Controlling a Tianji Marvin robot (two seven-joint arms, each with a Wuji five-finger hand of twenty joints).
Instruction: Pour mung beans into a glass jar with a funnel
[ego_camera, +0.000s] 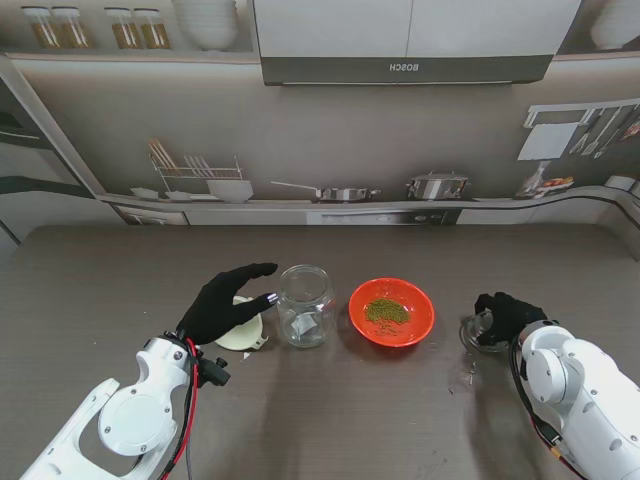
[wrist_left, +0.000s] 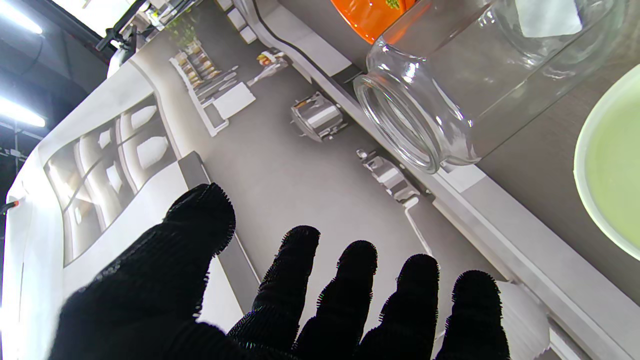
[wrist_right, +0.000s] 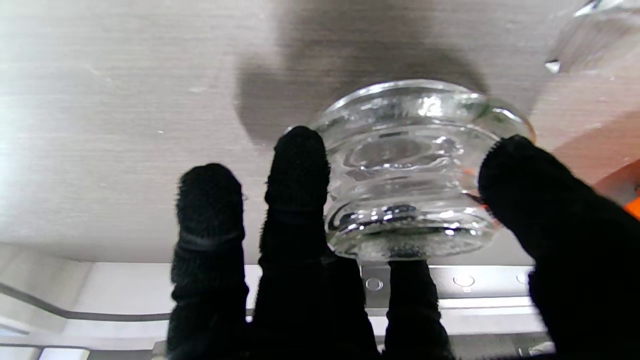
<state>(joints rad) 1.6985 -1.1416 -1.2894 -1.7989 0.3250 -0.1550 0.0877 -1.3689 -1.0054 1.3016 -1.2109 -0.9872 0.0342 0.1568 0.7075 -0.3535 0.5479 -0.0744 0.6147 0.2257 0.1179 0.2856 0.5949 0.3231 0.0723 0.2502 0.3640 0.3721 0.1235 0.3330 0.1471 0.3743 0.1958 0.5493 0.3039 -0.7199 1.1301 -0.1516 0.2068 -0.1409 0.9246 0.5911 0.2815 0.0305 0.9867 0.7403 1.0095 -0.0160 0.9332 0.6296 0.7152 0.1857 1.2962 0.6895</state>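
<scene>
- I count one glass jar (ego_camera: 305, 305) standing upright and open on the worktop (ego_camera: 100, 290), roughly at the middle
- One orange bowl (ego_camera: 391, 311) sits just to the right of the jar, with a small heap of mung beans (ego_camera: 386, 312) in it
- One pale funnel (ego_camera: 243, 325) lies just left of the jar, partly hidden under my left hand (ego_camera: 224, 303)
- My left hand hovers over the funnel with its fingers (wrist_left: 300, 270) spread apart, holding nothing; the wrist view shows all five free in the air
- One glass lid (wrist_right: 405, 185) rests on the worktop at the far right, well apart from the jar
- My right hand (ego_camera: 507, 316) is over that lid, thumb on one side and fingers (wrist_right: 299, 165) on the other, closed around it
</scene>
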